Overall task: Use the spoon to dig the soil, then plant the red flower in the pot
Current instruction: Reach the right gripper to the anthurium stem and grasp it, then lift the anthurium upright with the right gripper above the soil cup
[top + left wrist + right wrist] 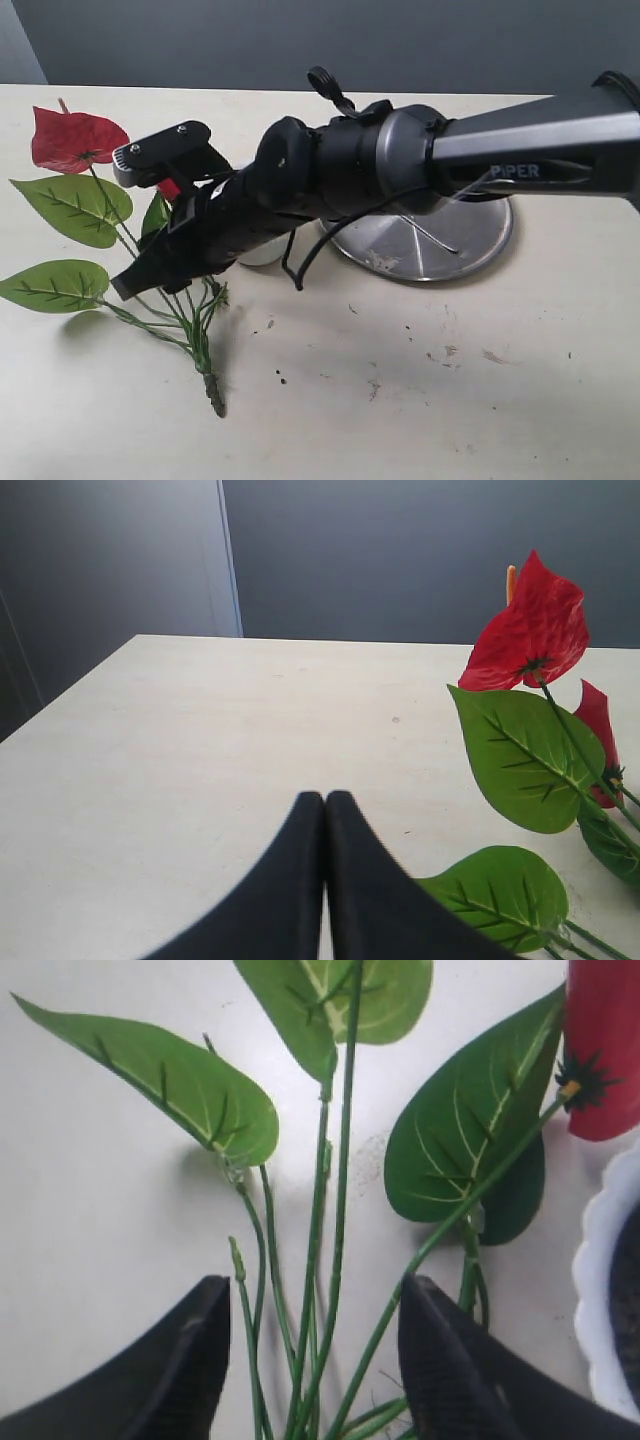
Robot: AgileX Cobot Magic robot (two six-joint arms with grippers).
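Right gripper straddles the red flower's stems on the bench

The right gripper (310,1360) reaches across the pale bench (420,400) with its jaws set wide, and the thin green stems of the red flower (75,140) run up between the two fingers (180,1360) without being clamped. The flower lies flat on the left side of the bench, leaves spread and stem base pointing toward the front edge. The left gripper (325,810) hovers above bare bench beside the leaves with its jaws pressed together, holding nothing. The white scalloped pot (605,1290) sits just beside the stems, mostly hidden behind the arm in the exterior view. The spoon (435,240) lies on a steel plate (480,245) farther right.
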